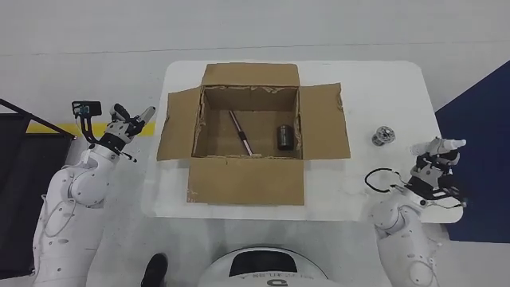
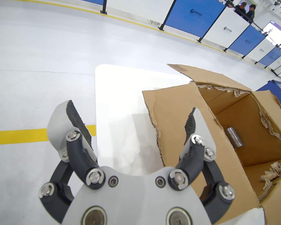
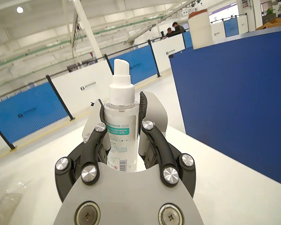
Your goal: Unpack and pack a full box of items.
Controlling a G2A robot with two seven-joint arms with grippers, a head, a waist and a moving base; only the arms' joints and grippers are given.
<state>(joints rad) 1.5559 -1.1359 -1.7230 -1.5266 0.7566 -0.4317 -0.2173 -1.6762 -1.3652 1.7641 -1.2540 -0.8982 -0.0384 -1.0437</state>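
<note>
The left gripper [image 1: 135, 119] hangs off the left edge of the white, round-cornered table [image 1: 374, 88], above the pale floor near a yellow floor line [image 1: 48, 127]. Its fingers are spread wide apart with nothing between them; in the left wrist view the gripper [image 2: 131, 115] points toward the table's left edge and the box's left flap.

The brown cardboard box [image 1: 247, 182] sits mid-table with all four flaps folded outward. Its left flap reaches nearly to the table's left edge, leaving a narrow strip of tabletop, and its near flap stops just short of the front edge. The torn rims of the box show in the left wrist view [image 2: 201, 108]. On the box floor lie a thin dark pen-like rod [image 1: 241, 133], slanted, and a short dark metal cylinder [image 1: 284, 137] by the right wall, apart from each other.

Right of the right flap comes a stretch of white tabletop, then a small shiny metal piece [image 1: 383, 136] standing alone.

The right gripper [image 1: 437, 159] is over the table's right edge, clamped on a clear plastic spray bottle with a white pump top [image 3: 120, 122], nozzle outward. A blue panel [image 3: 236, 94] stands just beyond that edge.
</note>
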